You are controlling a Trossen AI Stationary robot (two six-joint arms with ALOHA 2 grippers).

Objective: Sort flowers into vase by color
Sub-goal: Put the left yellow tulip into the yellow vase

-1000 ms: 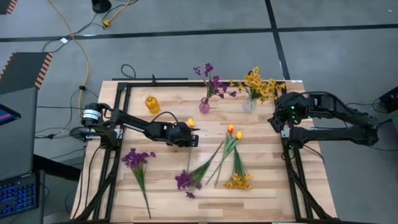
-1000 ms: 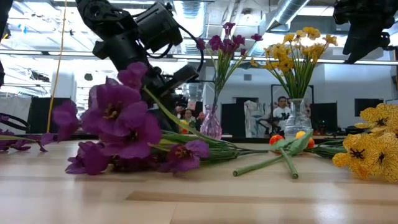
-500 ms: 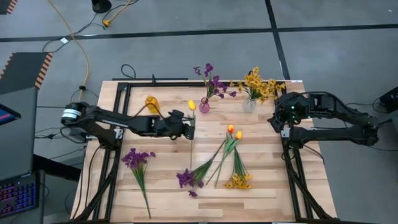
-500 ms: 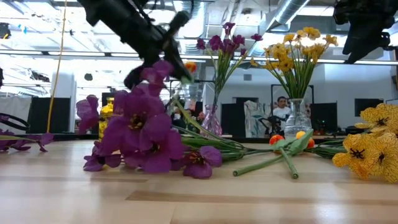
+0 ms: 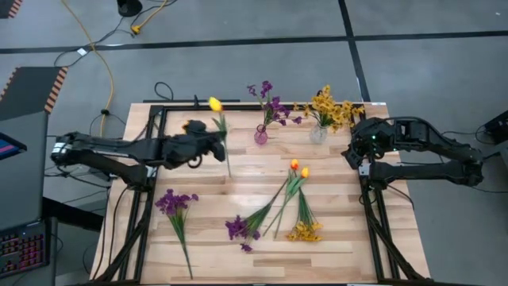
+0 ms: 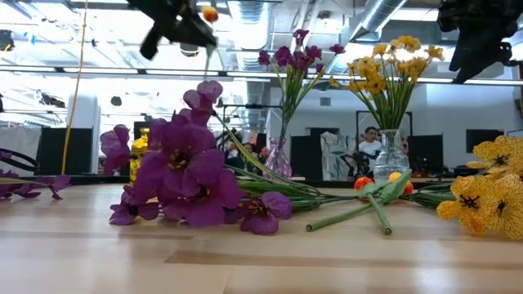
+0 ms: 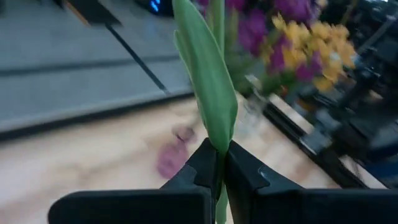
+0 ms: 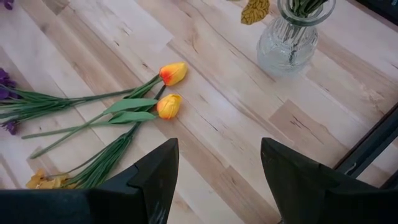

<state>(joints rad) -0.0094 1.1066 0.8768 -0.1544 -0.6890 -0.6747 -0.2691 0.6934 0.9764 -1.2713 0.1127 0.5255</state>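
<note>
- Since half a second ago the left gripper (image 5: 216, 145) has swung back toward the table's far left, carrying the yellow tulip (image 5: 215, 104) with it; the bud now sits over the far edge of the table (image 5: 333, 238).
- The amber vase (image 5: 191, 127) is mostly hidden under the left arm; in the low view only its blurred yellow shape shows.
- The left wrist view shows the left fingers (image 7: 199, 168) pinched on the tulip's green stem below a long leaf.
- The right gripper (image 5: 355, 156) waits at the table's right edge, fingers spread, holding nothing.
- The pink vase (image 5: 260, 134) holds purple blossoms; the clear vase (image 5: 317, 133) holds yellow blossoms.
- Flat on the table: a purple sprig (image 5: 176, 208), a second purple sprig (image 5: 238, 229), two orange tulips (image 5: 298, 168), a yellow sprig (image 5: 305, 230).
</note>
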